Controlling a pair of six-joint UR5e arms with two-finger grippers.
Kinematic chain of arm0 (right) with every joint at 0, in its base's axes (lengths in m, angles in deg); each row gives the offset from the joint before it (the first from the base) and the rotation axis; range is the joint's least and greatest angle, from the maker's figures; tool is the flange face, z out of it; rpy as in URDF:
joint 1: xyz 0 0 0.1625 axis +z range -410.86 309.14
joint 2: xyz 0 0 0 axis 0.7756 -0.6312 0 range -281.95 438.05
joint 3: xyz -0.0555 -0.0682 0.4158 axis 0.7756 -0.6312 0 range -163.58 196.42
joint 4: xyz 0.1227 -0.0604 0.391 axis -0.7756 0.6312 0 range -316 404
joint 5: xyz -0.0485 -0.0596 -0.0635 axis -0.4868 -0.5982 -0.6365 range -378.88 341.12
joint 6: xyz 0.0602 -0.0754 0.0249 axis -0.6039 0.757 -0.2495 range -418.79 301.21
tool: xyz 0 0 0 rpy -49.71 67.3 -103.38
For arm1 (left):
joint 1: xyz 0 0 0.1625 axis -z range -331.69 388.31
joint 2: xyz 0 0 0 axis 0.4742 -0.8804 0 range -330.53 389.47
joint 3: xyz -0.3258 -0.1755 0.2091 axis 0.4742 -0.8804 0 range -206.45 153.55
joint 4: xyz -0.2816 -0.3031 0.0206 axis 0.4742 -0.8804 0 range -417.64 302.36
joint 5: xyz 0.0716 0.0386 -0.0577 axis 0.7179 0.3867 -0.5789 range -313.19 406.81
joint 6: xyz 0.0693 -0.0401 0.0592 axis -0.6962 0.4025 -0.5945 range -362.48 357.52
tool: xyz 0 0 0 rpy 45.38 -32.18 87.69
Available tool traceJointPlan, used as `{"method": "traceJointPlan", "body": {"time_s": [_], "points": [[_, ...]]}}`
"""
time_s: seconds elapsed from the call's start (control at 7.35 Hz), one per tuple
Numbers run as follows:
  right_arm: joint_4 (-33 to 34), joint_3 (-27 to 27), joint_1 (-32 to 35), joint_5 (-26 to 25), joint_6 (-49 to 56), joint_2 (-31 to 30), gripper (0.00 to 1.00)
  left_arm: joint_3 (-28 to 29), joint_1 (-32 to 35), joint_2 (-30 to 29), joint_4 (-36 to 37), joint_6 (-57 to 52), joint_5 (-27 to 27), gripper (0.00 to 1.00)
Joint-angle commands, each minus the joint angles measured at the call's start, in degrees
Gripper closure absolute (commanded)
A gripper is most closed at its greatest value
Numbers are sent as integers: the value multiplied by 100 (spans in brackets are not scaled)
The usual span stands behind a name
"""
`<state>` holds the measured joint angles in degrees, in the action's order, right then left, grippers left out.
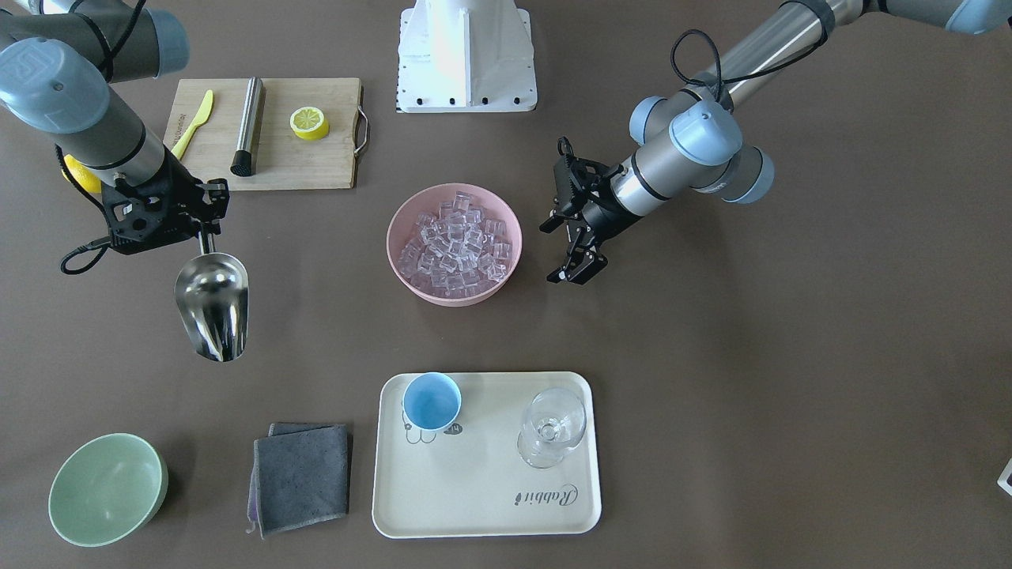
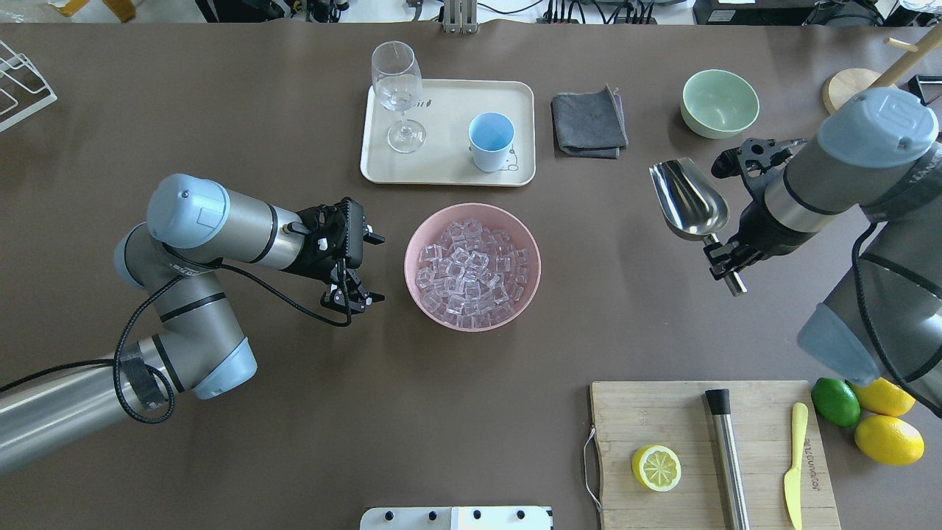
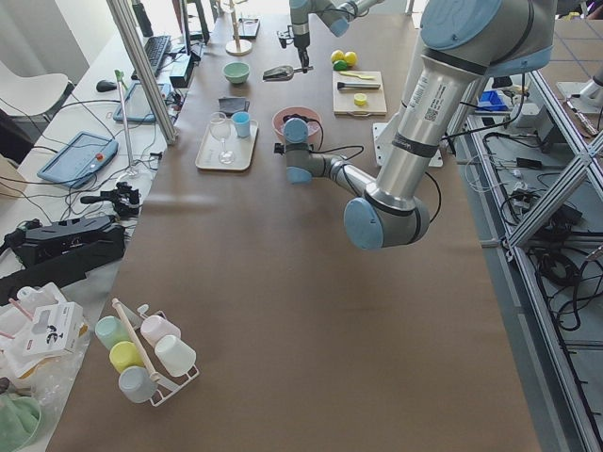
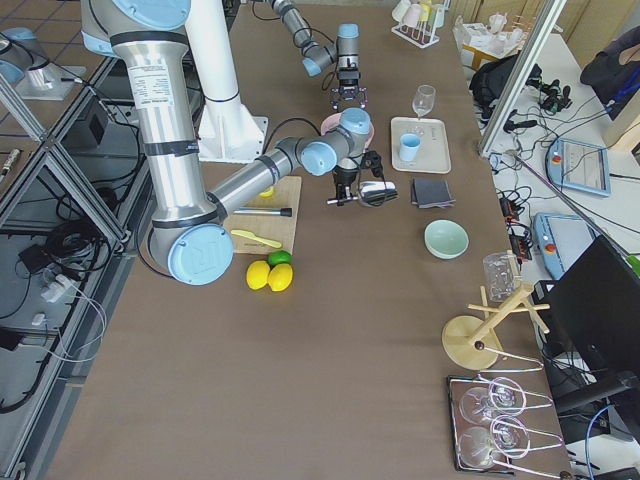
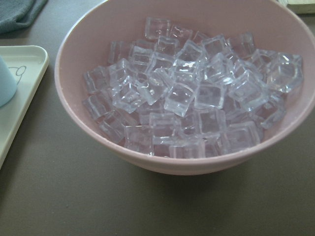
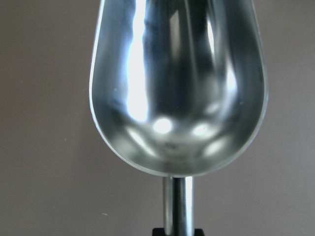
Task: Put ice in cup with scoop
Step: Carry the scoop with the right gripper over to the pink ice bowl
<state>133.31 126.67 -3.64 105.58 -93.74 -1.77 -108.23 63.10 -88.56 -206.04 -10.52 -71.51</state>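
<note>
Cream tray [image 1: 482, 490] at the near edge of the front-facing view: carries the blue cup [image 1: 432, 401], upright and empty, and a stemmed glass [image 1: 553, 427]. To its left in that view lie a grey cloth [image 1: 302, 476] and a green bowl [image 1: 107, 490]. Mid-table: pink bowl [image 1: 455, 297] heaped with ice [image 1: 457, 245]. View's left: right gripper [image 1: 207, 234], clenched on the rod handle of the scoop [image 1: 212, 304]. The trough juts from the fingers toward the camera, empty, well apart from the pink bowl and cup. View's right: left gripper [image 1: 563, 251], released, jaws spread, grasping nothing, just beside the pink bowl. Far side: cutting board [image 1: 300, 162] with lemon half [image 1: 309, 122], steel cylinder [image 1: 247, 126] and yellow knife [image 1: 192, 124].

Overhead view: scoop held above the table, between the green bowl and the right gripper. The cup stands on the tray's corner closest to the ice.

Left wrist view: ice fills the frame, with the cup's edge at left.

Right wrist view: trough straight ahead of the fingers, bare inside.
</note>
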Motion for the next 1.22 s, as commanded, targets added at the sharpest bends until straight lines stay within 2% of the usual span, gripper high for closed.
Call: {"method": "traceJointPlan", "body": {"time_s": [0.0,0.27,0.41,0.54,0.82,0.95,1.09], "points": [[403,66,821,-263,2583,115,100,-5,-16,25,-5,-13,11,2],[412,49,867,-316,2660,116,100,-13,-16,51,-5,-13,11,2],[726,83,894,-212,2695,151,100,13,-33,60,-83,-5,11,2],[1390,101,894,-150,3209,447,100,65,-34,51,-136,-4,11,2],[3985,276,894,-220,4666,1596,100,75,-34,113,-251,-4,11,2],[4581,599,894,-220,5012,1636,100,153,-42,104,-303,-4,19,2],[4796,654,894,-168,5042,1628,100,510,-51,87,-843,-4,46,2]]}}
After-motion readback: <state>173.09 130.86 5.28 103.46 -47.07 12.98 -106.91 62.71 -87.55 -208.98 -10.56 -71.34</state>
